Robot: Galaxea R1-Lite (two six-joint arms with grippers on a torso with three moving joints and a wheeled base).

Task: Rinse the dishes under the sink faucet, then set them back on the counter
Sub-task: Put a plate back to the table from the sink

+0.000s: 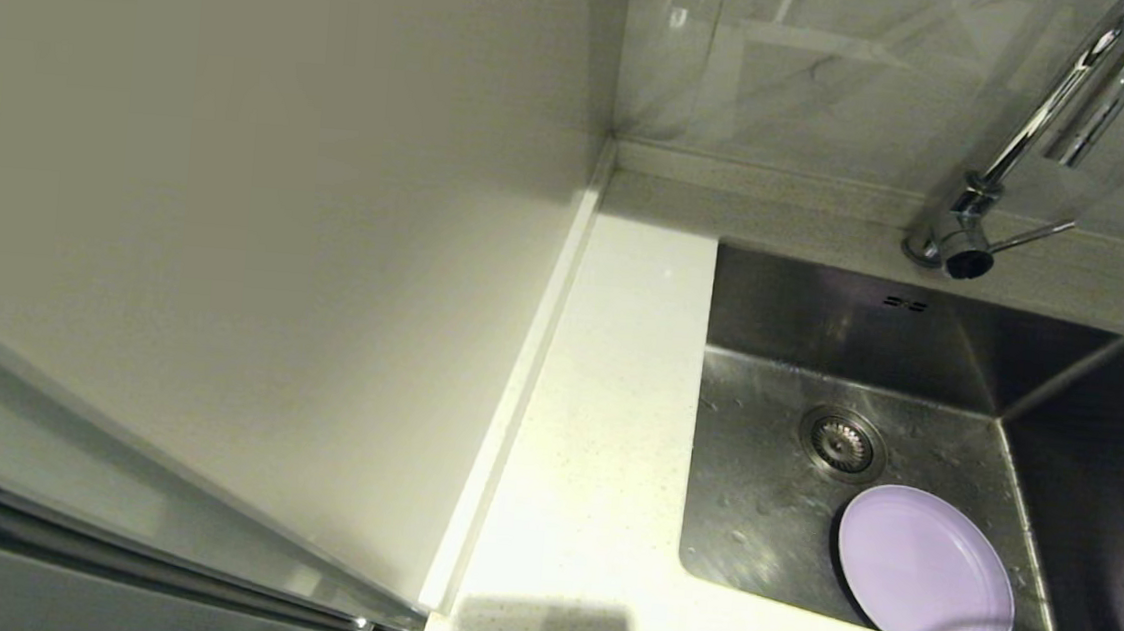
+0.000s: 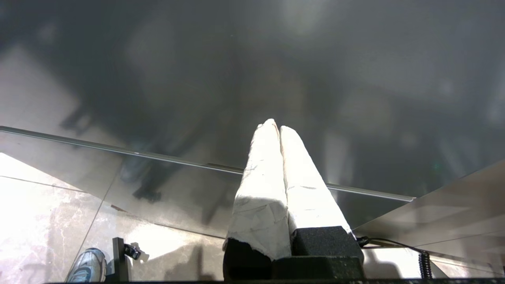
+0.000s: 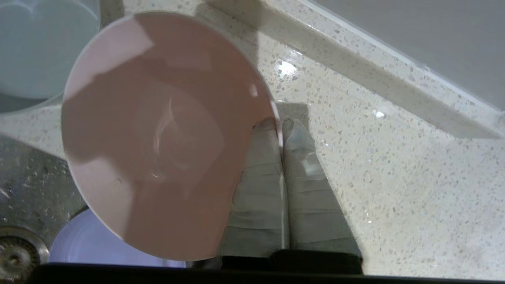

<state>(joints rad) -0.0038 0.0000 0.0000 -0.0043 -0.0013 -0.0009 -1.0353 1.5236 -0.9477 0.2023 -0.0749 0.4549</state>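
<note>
1. Right gripper (image 3: 281, 125) pinches the pink bowl's (image 3: 158, 134) rim above the counter (image 3: 375, 165), beside the sink (image 1: 767, 512).
2. Plate (image 1: 923, 570) lies in the sink near the drain (image 1: 841, 442).
3. Blue bowl (image 3: 39, 47) sits beyond the pink bowl.
4. Left gripper (image 2: 279, 128) is closed, empty, away from the sink.

Dishes, sink and tap

The purple plate (image 1: 925, 570) lies flat in the wet metal sink (image 1: 767, 512), close to the round drain (image 1: 841, 442). The pink bowl (image 3: 165, 134) is roughly upright over the speckled white counter (image 3: 375, 165), with the blue bowl (image 3: 43, 47) just behind it. The shiny curved tap (image 1: 1049, 123) stands behind the sink.
</note>
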